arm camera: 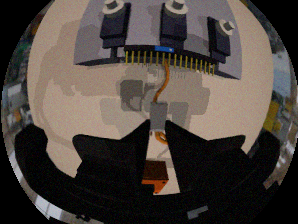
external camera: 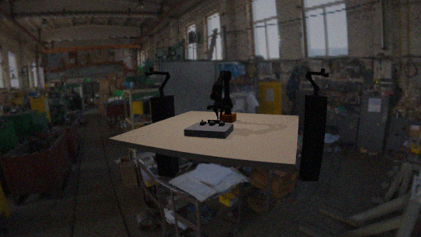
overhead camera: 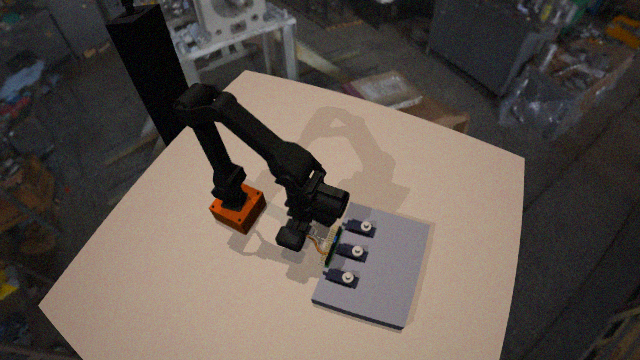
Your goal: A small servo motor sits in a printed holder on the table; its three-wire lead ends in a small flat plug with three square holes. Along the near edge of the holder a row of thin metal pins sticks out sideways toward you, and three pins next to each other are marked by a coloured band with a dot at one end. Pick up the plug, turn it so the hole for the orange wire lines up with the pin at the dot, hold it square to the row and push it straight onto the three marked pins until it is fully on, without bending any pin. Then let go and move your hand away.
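My gripper (arm camera: 157,123) is shut on the small grey plug (arm camera: 158,113), which sits between the fingertips in the wrist view. The plug is apart from the row of thin yellow pins (arm camera: 145,58), on the arm's side of it. The blue band (arm camera: 162,49) has a light dot near its right end. The orange-brown lead (arm camera: 165,82) (overhead camera: 316,245) curves between the plug and the pin row, and a loop shows behind the plug. The middle servo (arm camera: 173,27) (overhead camera: 352,251) sits on the grey holder slab (arm camera: 145,25) (overhead camera: 395,270). The plug's holes are not visible.
Two more dark servos with white hubs flank the middle one, one left (arm camera: 115,22) and one right (arm camera: 219,37) in the wrist view. The arm's orange base (overhead camera: 237,207) (external camera: 229,117) stands on the tan table (overhead camera: 200,300) (external camera: 263,148).
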{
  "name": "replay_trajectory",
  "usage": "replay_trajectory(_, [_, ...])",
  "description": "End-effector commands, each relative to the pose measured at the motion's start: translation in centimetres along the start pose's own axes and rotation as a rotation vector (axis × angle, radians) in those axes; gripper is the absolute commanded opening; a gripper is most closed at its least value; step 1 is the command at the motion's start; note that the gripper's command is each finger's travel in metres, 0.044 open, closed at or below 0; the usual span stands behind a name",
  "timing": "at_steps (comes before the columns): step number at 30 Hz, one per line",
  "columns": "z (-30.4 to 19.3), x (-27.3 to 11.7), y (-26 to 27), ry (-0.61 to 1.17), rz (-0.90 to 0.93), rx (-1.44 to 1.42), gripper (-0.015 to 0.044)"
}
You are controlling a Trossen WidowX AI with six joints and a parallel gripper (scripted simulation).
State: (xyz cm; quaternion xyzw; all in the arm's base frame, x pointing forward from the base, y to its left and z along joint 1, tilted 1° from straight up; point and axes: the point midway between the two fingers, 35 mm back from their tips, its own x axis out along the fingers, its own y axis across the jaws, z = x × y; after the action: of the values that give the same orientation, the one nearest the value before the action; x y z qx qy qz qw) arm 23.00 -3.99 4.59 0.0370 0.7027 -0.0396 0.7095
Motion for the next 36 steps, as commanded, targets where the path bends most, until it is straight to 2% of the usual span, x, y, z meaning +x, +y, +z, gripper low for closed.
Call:
replay_trajectory(1, [0.0, 0.5, -0.1, -0.001, -0.004, -0.005, 0.0])
replay_trajectory(13, [3.4, 0.0, 0.1, -0.003, -0.004, -0.005, 0.0])
replay_trajectory(36, [4.3, 0.0, -0.1, -0.004, -0.004, -0.005, 0.0])
